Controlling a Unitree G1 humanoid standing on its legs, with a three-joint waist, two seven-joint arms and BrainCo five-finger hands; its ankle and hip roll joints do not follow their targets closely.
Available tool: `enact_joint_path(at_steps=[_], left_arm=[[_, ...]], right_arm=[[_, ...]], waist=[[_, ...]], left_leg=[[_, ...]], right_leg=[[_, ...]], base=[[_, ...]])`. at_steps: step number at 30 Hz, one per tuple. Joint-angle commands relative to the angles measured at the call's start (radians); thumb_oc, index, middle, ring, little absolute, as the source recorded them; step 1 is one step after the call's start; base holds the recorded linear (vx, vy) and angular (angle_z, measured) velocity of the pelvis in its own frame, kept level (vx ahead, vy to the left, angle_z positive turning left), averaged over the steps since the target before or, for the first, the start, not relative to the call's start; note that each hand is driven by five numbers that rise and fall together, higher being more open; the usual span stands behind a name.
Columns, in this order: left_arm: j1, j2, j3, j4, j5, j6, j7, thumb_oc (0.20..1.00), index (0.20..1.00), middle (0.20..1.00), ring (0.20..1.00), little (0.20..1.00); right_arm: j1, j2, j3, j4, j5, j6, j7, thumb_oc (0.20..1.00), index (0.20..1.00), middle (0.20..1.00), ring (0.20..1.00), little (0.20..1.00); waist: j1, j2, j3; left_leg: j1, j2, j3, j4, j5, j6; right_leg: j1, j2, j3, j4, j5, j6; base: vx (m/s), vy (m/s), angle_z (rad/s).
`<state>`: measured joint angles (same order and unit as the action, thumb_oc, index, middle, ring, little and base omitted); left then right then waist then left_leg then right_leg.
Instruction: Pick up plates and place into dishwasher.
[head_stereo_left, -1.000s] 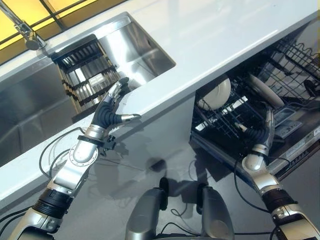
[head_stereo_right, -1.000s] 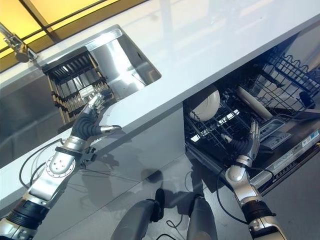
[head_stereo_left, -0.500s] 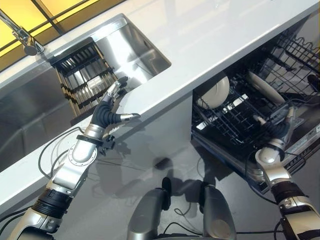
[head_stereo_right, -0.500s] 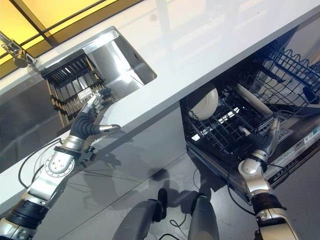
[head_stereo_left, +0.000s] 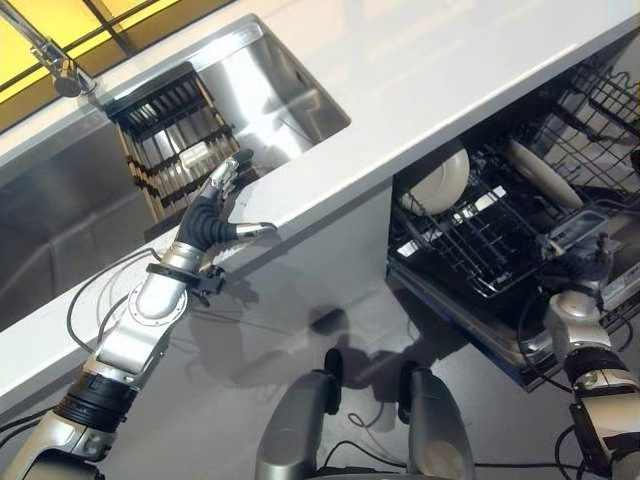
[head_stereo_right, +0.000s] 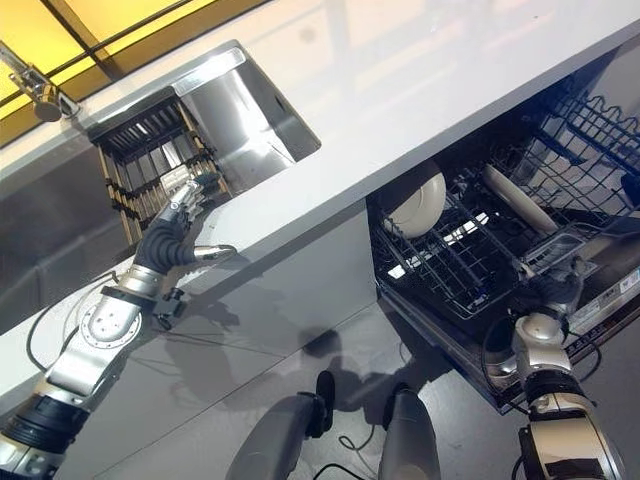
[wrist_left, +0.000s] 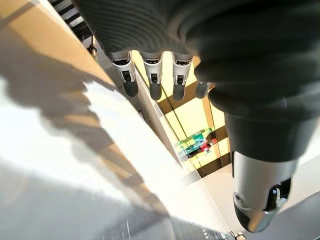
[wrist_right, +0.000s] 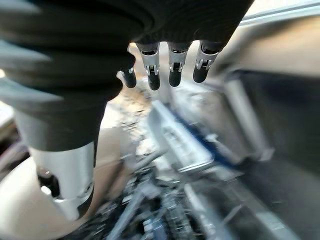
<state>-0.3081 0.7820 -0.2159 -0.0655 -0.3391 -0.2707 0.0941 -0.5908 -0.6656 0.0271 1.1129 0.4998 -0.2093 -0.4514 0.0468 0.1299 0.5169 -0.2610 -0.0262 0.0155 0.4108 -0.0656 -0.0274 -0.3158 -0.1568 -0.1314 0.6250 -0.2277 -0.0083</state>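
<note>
Counter (head_stereo_left: 420, 90): white worktop running across the scene, with a steel sink (head_stereo_left: 270, 85) let into it and the dishwasher opening below its front edge.

Left hand (head_stereo_left: 215, 205): rests at the counter's front edge, beside the sink's near rim. Fingers straight and reaching over the rim toward the dark slatted rack (head_stereo_left: 170, 130) inside the sink, thumb out to the side along the counter edge. It holds nothing.

Right hand (head_stereo_right: 562, 285): sits low at the front edge of the dishwasher's pulled-out lower rack (head_stereo_left: 470, 250). In the right wrist view the fingers (wrist_right: 172, 70) hang straight and loose, thumb apart, and nothing is in its hold.

Plates: one cream plate (head_stereo_left: 442, 182) stands on edge at the back left of the lower rack, just under the counter's front edge. A second plate (head_stereo_left: 545, 175) leans further right in the same rack. I cannot tell whether any plate is left among the slats of the sink rack.

Step in hand, as I judge it: moving the right hand at the dishwasher, while the left hand stays still.

Advice to you:
- Check the slatted rack for a plate before you commit the left hand.
- Bring the fingers down over a plate's rim and close thumb against fingers on the edge, not the face.
- Lift clear of the slats and the sink rim before you swing toward the dishwasher.
- Keep the right hand off the wire tines and away from the standing plates, which could tip if knocked.
</note>
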Motion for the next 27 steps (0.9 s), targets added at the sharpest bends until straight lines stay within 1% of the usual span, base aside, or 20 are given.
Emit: enact_joint_path(at_steps=[1, 2, 3, 4, 6, 7, 10, 13, 14, 15, 20, 27], left_arm=[[-0.035, 0.021, 0.017, -0.074, -0.033, -0.016, 0.003, 1.0, 1.0, 1.0, 1.0, 1.0], [-0.036, 0.02, 0.017, -0.074, -0.033, -0.016, 0.004, 1.0, 1.0, 1.0, 1.0, 1.0], [-0.038, 0.023, 0.015, -0.076, -0.03, -0.009, -0.005, 1.0, 1.0, 1.0, 1.0, 1.0], [-0.042, 0.023, 0.015, -0.078, -0.027, -0.008, -0.004, 1.0, 1.0, 1.0, 1.0, 1.0], [-0.046, 0.032, 0.013, -0.082, -0.018, -0.006, -0.005, 1.0, 1.0, 1.0, 1.0, 1.0], [-0.047, 0.037, 0.014, -0.082, -0.017, -0.003, -0.009, 1.0, 1.0, 1.0, 1.0, 1.0], [-0.051, 0.04, 0.012, -0.086, -0.011, 0.002, -0.008, 1.0, 1.0, 1.0, 1.0, 1.0], [-0.05, 0.04, 0.016, -0.085, -0.011, 0.004, -0.013, 1.0, 1.0, 1.0, 1.0, 1.0], [-0.051, 0.041, 0.017, -0.085, -0.014, 0.005, -0.015, 1.0, 1.0, 1.0, 1.0, 1.0], [-0.054, 0.046, 0.019, -0.084, -0.021, 0.006, -0.023, 1.0, 1.0, 1.0, 1.0, 1.0], [-0.07, 0.057, 0.014, -0.077, -0.028, 0.013, -0.029, 1.0, 1.0, 1.0, 1.0, 1.0], [-0.072, 0.079, 0.028, -0.056, -0.043, 0.006, -0.039, 1.0, 1.0, 1.0, 1.0, 1.0]], right_arm=[[-0.075, -0.05, 0.009, 0.05, 0.109, 0.055, 0.127, 1.0, 1.0, 1.0, 1.0, 1.0], [-0.079, -0.052, 0.011, 0.054, 0.112, 0.055, 0.131, 1.0, 1.0, 1.0, 1.0, 1.0], [-0.085, -0.052, 0.009, 0.085, 0.203, 0.102, 0.235, 1.0, 1.0, 1.0, 1.0, 1.0], [-0.093, -0.056, 0.013, 0.098, 0.221, 0.099, 0.259, 1.0, 1.0, 1.0, 1.0, 1.0], [-0.102, -0.062, 0.018, 0.114, 0.244, 0.095, 0.296, 1.0, 1.0, 1.0, 1.0, 1.0], [-0.108, -0.066, 0.02, 0.117, 0.262, 0.103, 0.332, 1.0, 1.0, 1.0, 1.0, 1.0], [-0.14, -0.077, 0.04, 0.121, 0.289, 0.107, 0.395, 1.0, 1.0, 1.0, 1.0, 1.0], [-0.176, -0.091, 0.065, 0.12, 0.293, 0.1, 0.451, 1.0, 1.0, 1.0, 1.0, 1.0], [-0.184, -0.094, 0.072, 0.119, 0.289, 0.101, 0.459, 1.0, 1.0, 1.0, 1.0, 1.0], [-0.199, -0.1, 0.083, 0.113, 0.279, 0.102, 0.478, 1.0, 1.0, 1.0, 1.0, 1.0], [-0.26, -0.113, 0.134, 0.088, 0.273, 0.092, 0.505, 1.0, 1.0, 1.0, 1.0, 1.0], [-0.354, -0.119, 0.178, 0.01, 0.243, 0.063, 0.433, 1.0, 1.0, 1.0, 1.0, 1.0]], waist=[[0.03, 0.008, 0.003], [0.03, 0.009, 0.003], [0.036, 0.011, 0.003], [0.038, 0.012, 0.003], [0.043, 0.013, 0.003], [0.046, 0.013, 0.003], [0.053, 0.014, 0.003], [0.06, 0.013, 0.003], [0.062, 0.012, 0.003], [0.066, 0.01, 0.003], [0.076, -0.002, 0.003], [0.092, -0.01, 0.003]], left_leg=[[-0.06, -0.039, -0.013, 0.134, -0.073, 0.076], [-0.062, -0.039, -0.013, 0.135, -0.073, 0.076], [-0.074, -0.044, -0.015, 0.149, -0.083, 0.076], [-0.084, -0.045, -0.014, 0.145, -0.073, 0.077], [-0.101, -0.049, -0.016, 0.149, -0.07, 0.079], [-0.112, -0.05, -0.018, 0.15, -0.068, 0.08], [-0.132, -0.053, -0.02, 0.154, -0.066, 0.082], [-0.147, -0.058, -0.024, 0.157, -0.064, 0.085], [-0.15, -0.061, -0.024, 0.167, -0.075, 0.086], [-0.156, -0.062, -0.026, 0.169, -0.075, 0.086], [-0.17, -0.061, -0.033, 0.172, -0.073, 0.088], [-0.175, -0.059, -0.042, 0.175, -0.072, 0.089]], right_leg=[[-0.005, 0.021, -0.007, -0.024, 0.097, -0.024], [-0.007, 0.021, -0.007, -0.023, 0.097, -0.024], [-0.02, 0.019, -0.007, -0.004, 0.085, -0.023], [-0.03, 0.019, -0.008, -0.007, 0.094, -0.025], [-0.047, 0.017, -0.011, -0.003, 0.096, -0.025], [-0.056, 0.017, -0.013, -0.001, 0.097, -0.024], [-0.08, 0.016, -0.015, 0.008, 0.099, -0.024], [-0.095, 0.017, -0.017, 0.017, 0.097, -0.024], [-0.098, 0.016, -0.016, 0.028, 0.086, -0.022], [-0.103, 0.016, -0.017, 0.031, 0.086, -0.021], [-0.115, 0.016, -0.023, 0.042, 0.084, -0.02], [-0.115, 0.015, -0.034, 0.054, 0.075, -0.023]], base=[[-0.01, -0.01, 0.06], [0.01, -0.016, 0.06], [-0.01, -0.018, 0.06], [-0.02, -0.031, 0.03], [-0.03, -0.034, 0.06], [-0.02, -0.038, 0.12], [-0.01, -0.011, 0.03], [0.0, 0.0, 0.0], [0.0, 0.0, 0.0], [0.0, 0.0, 0.0], [-0.01, -0.034, 0.01], [0.01, -0.028, 0.03]])
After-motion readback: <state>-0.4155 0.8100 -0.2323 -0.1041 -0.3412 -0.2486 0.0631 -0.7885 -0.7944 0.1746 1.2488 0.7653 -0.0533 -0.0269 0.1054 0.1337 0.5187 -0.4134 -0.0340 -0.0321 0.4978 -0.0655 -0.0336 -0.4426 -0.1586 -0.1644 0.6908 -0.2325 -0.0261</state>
